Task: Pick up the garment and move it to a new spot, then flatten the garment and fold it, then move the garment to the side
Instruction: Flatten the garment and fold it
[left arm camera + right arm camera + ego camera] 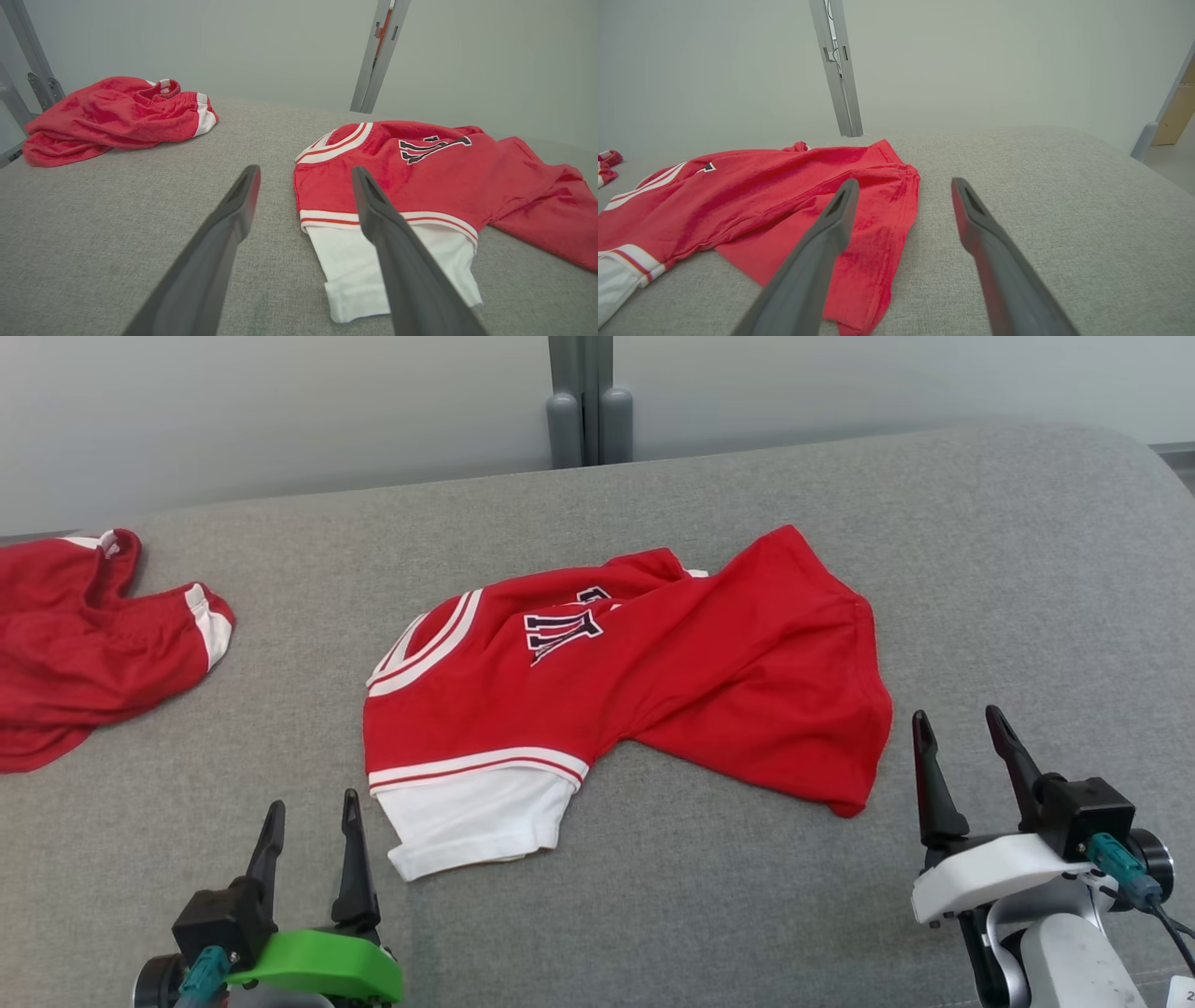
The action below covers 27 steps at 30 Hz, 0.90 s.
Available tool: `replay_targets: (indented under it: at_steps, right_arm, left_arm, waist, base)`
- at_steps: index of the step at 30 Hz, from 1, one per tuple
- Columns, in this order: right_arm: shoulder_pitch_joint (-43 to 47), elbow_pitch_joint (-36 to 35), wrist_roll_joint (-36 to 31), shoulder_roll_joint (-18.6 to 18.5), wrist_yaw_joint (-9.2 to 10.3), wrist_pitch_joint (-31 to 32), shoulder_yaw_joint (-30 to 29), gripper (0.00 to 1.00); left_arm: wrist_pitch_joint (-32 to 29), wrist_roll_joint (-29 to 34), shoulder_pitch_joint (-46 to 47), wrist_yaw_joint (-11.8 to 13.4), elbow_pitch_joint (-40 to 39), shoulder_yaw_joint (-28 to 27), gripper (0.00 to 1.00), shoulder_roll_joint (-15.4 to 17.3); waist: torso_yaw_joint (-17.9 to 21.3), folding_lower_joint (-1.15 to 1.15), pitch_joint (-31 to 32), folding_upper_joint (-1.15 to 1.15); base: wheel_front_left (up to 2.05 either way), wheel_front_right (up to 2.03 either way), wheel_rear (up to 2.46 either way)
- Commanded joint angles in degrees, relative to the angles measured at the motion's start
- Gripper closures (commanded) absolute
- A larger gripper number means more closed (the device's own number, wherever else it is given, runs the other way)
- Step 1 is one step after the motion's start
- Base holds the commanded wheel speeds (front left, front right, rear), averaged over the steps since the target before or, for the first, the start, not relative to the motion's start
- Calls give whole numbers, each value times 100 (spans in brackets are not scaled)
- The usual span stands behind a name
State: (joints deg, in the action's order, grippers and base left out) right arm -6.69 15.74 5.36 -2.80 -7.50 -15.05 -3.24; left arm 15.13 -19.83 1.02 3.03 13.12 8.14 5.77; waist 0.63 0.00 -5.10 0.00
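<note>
A red garment (653, 672) with white trim, a white sleeve and dark lettering lies crumpled in the middle of the grey padded surface (700, 915). It also shows in the left wrist view (420, 186) and the right wrist view (752, 200). My left gripper (312, 807) stands open near the front edge, left of the white sleeve and apart from it, with nothing between its fingers. To the garment's lower right, my right gripper (959, 723) is open too and holds nothing, just off the red hem.
A second red garment (84, 635) with white trim lies bunched at the far left of the surface, also in the left wrist view (112, 116). A grey post (588, 401) rises behind the back edge. Bare grey surface stretches to the right.
</note>
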Motion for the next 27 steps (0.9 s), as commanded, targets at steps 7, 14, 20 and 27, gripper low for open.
replay_targets:
  at_steps: [7,14,20,27]
  right_arm:
    - [-574,367,-661,-14,2,-19,-429,0]
    - [-1695,1350,-1120,-274,2,289,-750,0]
    - [-2544,2308,-1195,-548,3,497,-795,0]
    - [-3246,3333,-1320,-723,3,547,-816,0]
  left_arm:
    - [2,243,85,-51,-253,83,0,-101]
    - [2,376,273,-100,-326,262,0,-190]
    - [2,432,405,-91,-367,279,0,-220]
    - [3,473,557,-133,-365,271,0,-235]
  waist:
    - [-186,0,-255,0]
    - [-507,0,-643,0]
    - [-780,0,-955,0]
    - [-994,0,-1249,0]
  base:
    - [0,0,0]
    - [0,0,0]
    - [0,0,0]
    - [0,0,0]
